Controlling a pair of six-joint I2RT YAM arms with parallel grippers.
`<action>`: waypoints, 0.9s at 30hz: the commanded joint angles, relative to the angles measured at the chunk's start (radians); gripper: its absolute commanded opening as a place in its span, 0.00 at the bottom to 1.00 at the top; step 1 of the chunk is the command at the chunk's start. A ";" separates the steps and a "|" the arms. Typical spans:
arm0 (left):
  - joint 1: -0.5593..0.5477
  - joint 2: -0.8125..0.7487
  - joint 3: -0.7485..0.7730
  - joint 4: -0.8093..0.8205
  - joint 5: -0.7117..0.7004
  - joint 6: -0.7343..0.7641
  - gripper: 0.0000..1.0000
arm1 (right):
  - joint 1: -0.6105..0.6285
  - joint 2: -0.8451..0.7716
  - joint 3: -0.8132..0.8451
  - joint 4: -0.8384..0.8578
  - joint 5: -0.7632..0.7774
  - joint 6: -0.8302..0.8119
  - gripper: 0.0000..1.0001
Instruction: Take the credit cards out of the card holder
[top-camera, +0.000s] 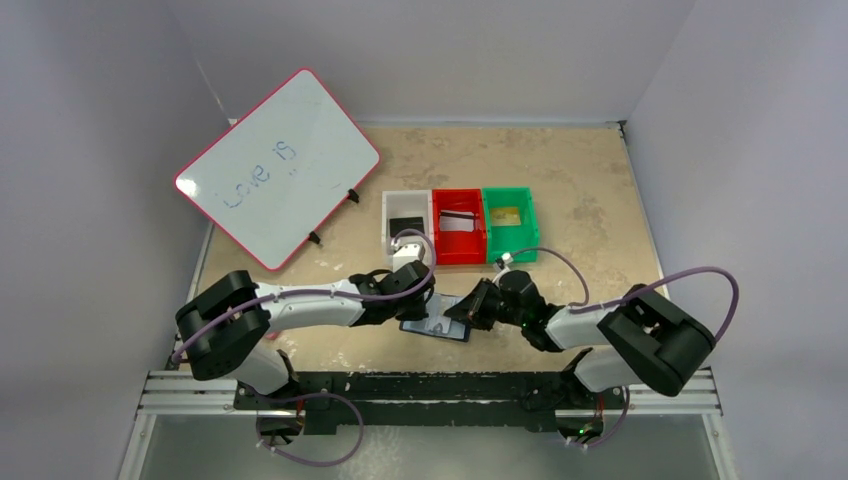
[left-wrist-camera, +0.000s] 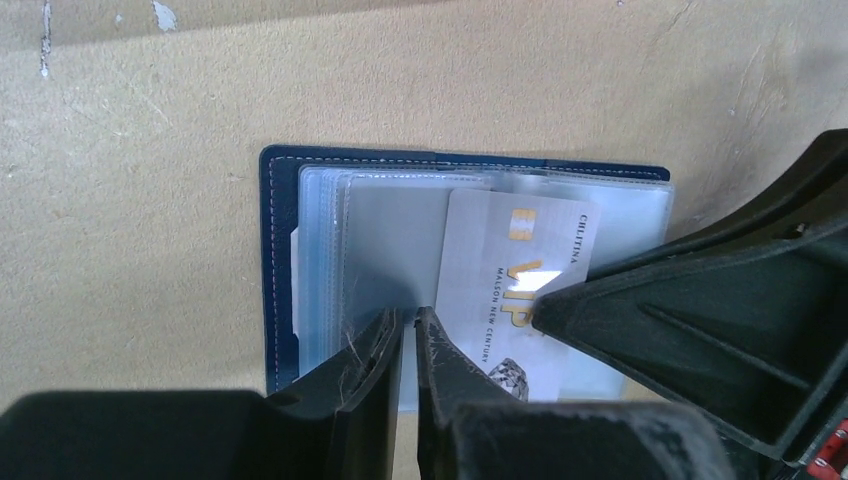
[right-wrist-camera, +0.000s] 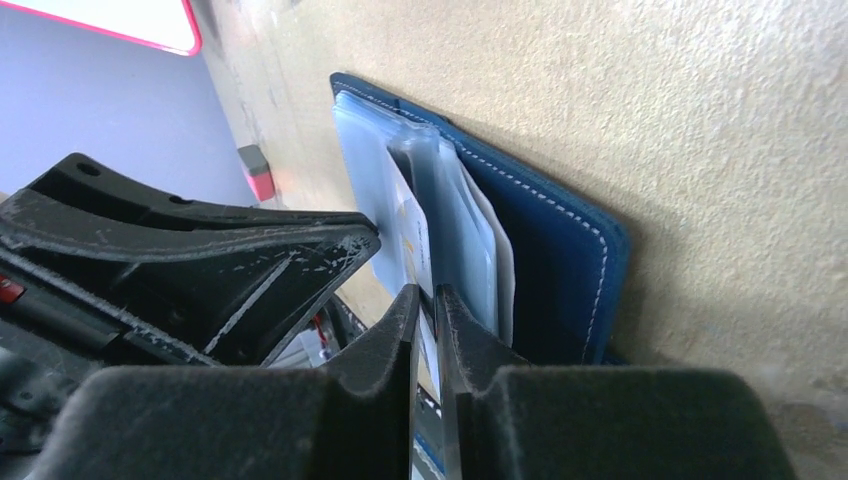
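Note:
The navy card holder (top-camera: 437, 324) lies open on the table between my two grippers. Its blue cover (left-wrist-camera: 280, 250) and clear, light blue sleeves face up. A silver-white card (left-wrist-camera: 505, 275) printed "VIP" sticks partway out of a sleeve. My right gripper (right-wrist-camera: 425, 292) is shut on that card's edge (right-wrist-camera: 412, 235), beside the holder's stitched cover (right-wrist-camera: 565, 260). My left gripper (left-wrist-camera: 410, 316) has its jaws nearly together, over the face of a clear sleeve. In the top view the left gripper (top-camera: 418, 300) and the right gripper (top-camera: 468, 310) meet over the holder.
Three bins stand in a row behind the holder. The white bin (top-camera: 390, 215) holds a black card, the red bin (top-camera: 458, 250) a pale card with a dark stripe, and the green bin (top-camera: 520, 195) a gold card. A pink-framed whiteboard (top-camera: 275, 165) leans at the back left.

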 joint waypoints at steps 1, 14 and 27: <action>-0.005 -0.002 -0.022 -0.044 0.021 0.023 0.10 | -0.004 0.059 0.024 0.097 0.015 0.016 0.13; -0.006 -0.044 -0.049 -0.068 -0.066 -0.052 0.08 | -0.005 0.002 0.026 -0.048 0.032 0.003 0.00; -0.006 -0.115 -0.029 -0.029 -0.101 -0.072 0.11 | -0.005 -0.301 0.069 -0.300 0.134 -0.098 0.00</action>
